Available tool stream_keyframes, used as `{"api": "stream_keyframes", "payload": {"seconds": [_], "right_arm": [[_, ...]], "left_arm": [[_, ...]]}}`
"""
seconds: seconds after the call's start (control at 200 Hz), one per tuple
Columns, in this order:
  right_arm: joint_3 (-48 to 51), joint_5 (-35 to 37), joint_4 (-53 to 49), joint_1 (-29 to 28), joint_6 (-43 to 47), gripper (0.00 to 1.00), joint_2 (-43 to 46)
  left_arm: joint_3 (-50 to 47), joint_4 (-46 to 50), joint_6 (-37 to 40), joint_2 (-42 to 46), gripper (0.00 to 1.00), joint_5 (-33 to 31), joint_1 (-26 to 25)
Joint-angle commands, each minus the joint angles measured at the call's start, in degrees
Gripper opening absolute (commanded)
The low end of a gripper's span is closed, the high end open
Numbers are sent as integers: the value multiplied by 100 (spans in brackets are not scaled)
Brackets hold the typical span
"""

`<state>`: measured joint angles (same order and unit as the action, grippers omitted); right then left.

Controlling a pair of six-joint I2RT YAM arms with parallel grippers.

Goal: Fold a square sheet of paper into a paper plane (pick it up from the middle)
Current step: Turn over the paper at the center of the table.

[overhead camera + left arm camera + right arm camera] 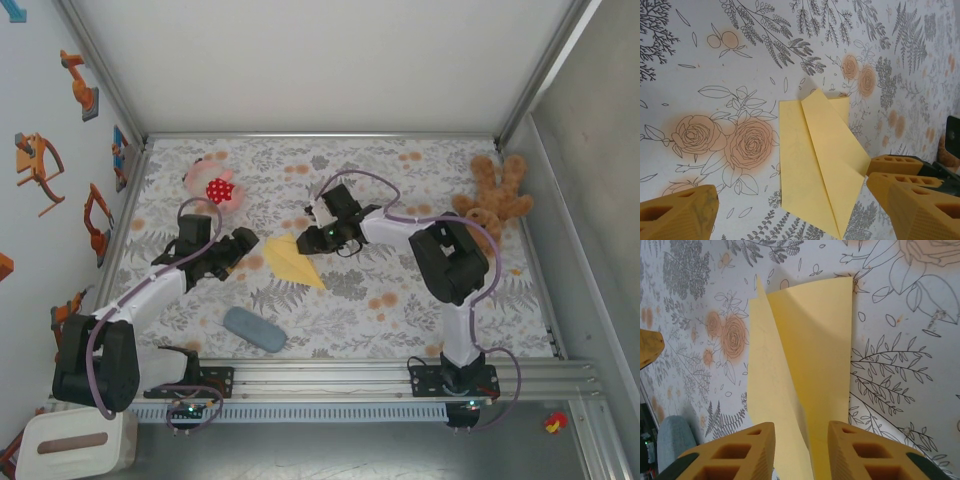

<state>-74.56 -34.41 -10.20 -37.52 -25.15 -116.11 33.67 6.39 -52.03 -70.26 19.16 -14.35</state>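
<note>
The square sheet of paper [291, 259] lies folded on the floral table as a yellow pointed shape with a centre crease, its tip toward the near right. In the left wrist view the paper [812, 165] lies flat, one flap slightly raised. My left gripper [243, 252] sits just left of it, open wide [800, 215], holding nothing. My right gripper [318, 237] is at the paper's far right edge. Its jaws [800, 432] stand apart over the paper [805, 350], the raised crease running between them without being pinched.
A grey-blue pad [254, 329] lies near the front edge. A brown teddy bear [492, 200] sits at the far right, and a pink plush toy with a red spotted garment [216, 185] at the far left. Metal frame rails border the table.
</note>
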Motion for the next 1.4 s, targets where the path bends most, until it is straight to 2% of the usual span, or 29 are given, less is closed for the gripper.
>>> {"api": "stream_keyframes", "payload": {"seconds": [0.0,0.15,0.235,0.491,0.806,1.072,1.252,1.392], "right_arm": [[-190,-320,-68,-1,204,27,-91],[-147,-548,141,-1,219,7,-23],[-111,-507,261,7,174,0,132],[246,-824,1450,230,-733,0,970],[759,-1136,3402,425,-2667,0,1542],[928,-1287,4402,421,-3791,0,1563],[943,-1349,4533,421,-4039,0,1554],[970,-1317,4558,446,-4076,0,1589]], "left_arm": [[-93,-197,-36,150,90,103,-45],[-124,-406,-19,214,93,280,-52],[-110,-536,-2,282,94,463,-72],[28,-1225,-177,441,93,1123,-204],[449,-2521,-461,-58,87,2113,-510],[807,-2937,-264,-587,73,2241,-718],[792,-3690,-449,-735,59,2486,-775],[732,-3779,-445,-664,48,2513,-780]]}}
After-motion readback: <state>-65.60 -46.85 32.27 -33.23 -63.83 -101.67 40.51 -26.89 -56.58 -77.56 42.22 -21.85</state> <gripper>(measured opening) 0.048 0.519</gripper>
